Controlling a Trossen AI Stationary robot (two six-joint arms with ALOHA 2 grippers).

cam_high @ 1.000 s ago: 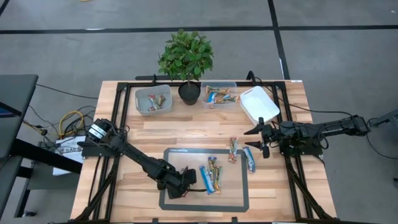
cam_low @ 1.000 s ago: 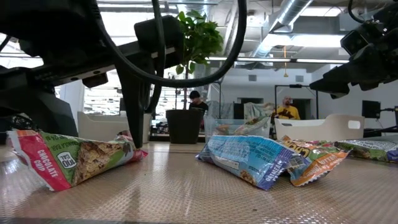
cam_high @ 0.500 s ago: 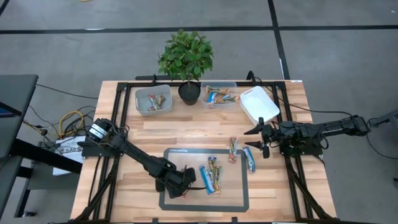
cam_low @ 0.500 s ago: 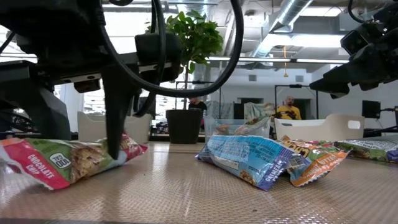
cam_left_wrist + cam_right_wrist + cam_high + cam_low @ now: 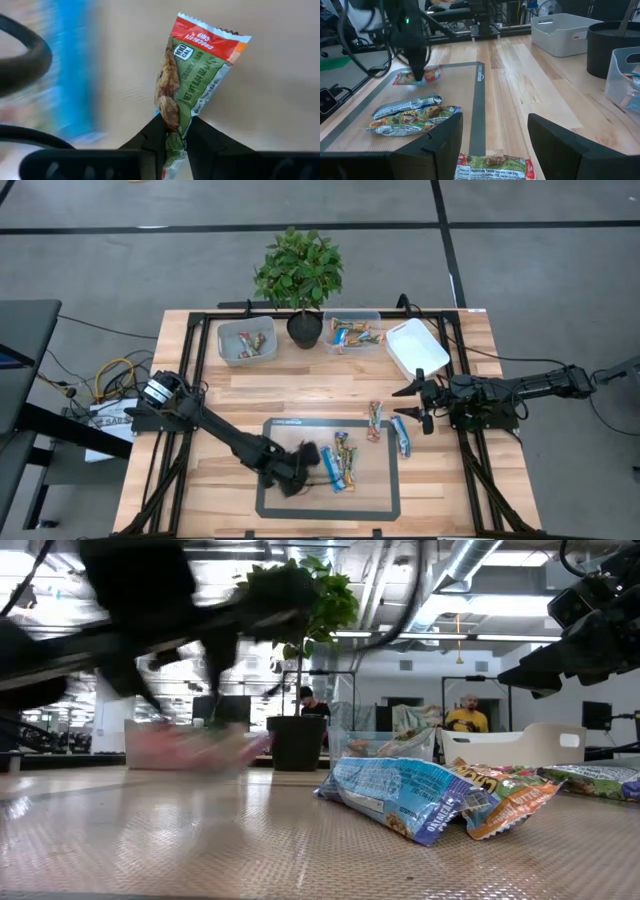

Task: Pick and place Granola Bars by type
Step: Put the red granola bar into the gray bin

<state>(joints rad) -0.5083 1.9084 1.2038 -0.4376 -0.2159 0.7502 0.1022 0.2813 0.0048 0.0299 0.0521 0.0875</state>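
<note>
Across the wooden table [image 5: 250, 385], a grey mat [image 5: 385, 490] lies at the near middle and three tubs stand along the far edge beside a potted plant [image 5: 298, 275]: a grey tub [image 5: 222, 345] holding a red-and-green bar, a clear tub [image 5: 372, 320] holding blue-and-orange ones, and a white tub [image 5: 412, 348] that looks unfilled.

On the mat, the left gripper [image 5: 303, 465] is pinched onto one end of a red-and-green chocolate chip granola bar [image 5: 192, 82]; the left wrist view shows the wrapper squeezed between the fingertips [image 5: 155, 137] and the rest of the bar sticking out beyond them. The low view shows the bar [image 5: 195, 745] smeared with motion and apparently clear of the mat.

The right gripper [image 5: 415, 402] hovers with its fingers spread, holding nothing, over the table's right side, near a blue bar [image 5: 401, 436] and a green-and-red bar [image 5: 374, 421] lying across the mat's edge. More bars [image 5: 340, 462] lie in a cluster on the mat beside the left gripper.

The main risk, I judge, is the hold itself: the grip is only on the wrapper's end, so the shiny film could slip out, or the bar could swing and drop short of the grey tub. Dropping it into the clear tub would spoil the sorting.
</note>
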